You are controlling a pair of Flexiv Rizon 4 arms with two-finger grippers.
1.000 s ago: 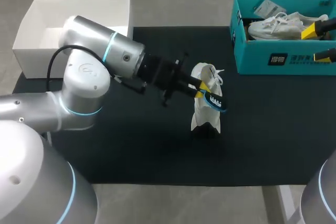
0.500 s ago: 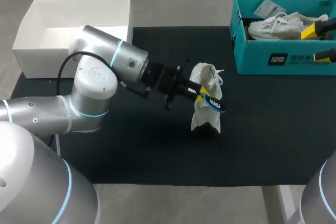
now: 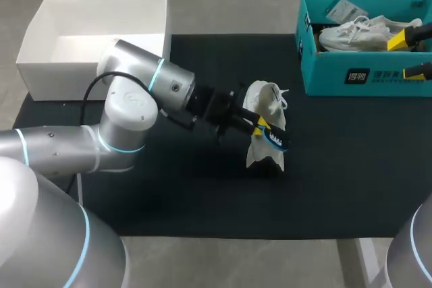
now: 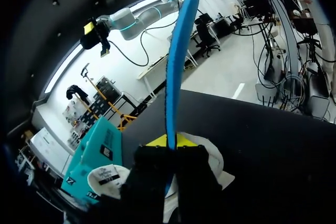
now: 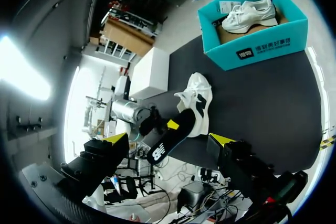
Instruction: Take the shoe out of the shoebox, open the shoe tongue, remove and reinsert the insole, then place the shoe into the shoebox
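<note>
A white shoe (image 3: 266,109) stands on the black mat (image 3: 337,166) near the middle, also seen in the right wrist view as the shoe (image 5: 198,94). My left gripper (image 3: 259,124) is shut on a blue-edged dark insole (image 3: 277,137) right beside the shoe's opening. In the left wrist view the insole (image 4: 176,72) stands edge-on between the fingers, with the shoe (image 4: 214,157) under them. The teal shoebox (image 3: 364,75) sits at the far right with a second white shoe (image 3: 354,34) in it. My right gripper (image 3: 413,54) hangs open beside that box; in its own view the gripper (image 5: 168,139) is far from the insole (image 5: 169,141).
A white open box (image 3: 40,52) stands at the mat's far left corner, behind my left arm (image 3: 145,96). The mat's near half and its right side below the teal shoebox (image 5: 252,45) are bare.
My left arm's elbow and forearm have swung right, closer to the shoe. The insole has tipped slightly lower beside the shoe. The right gripper has not moved.
</note>
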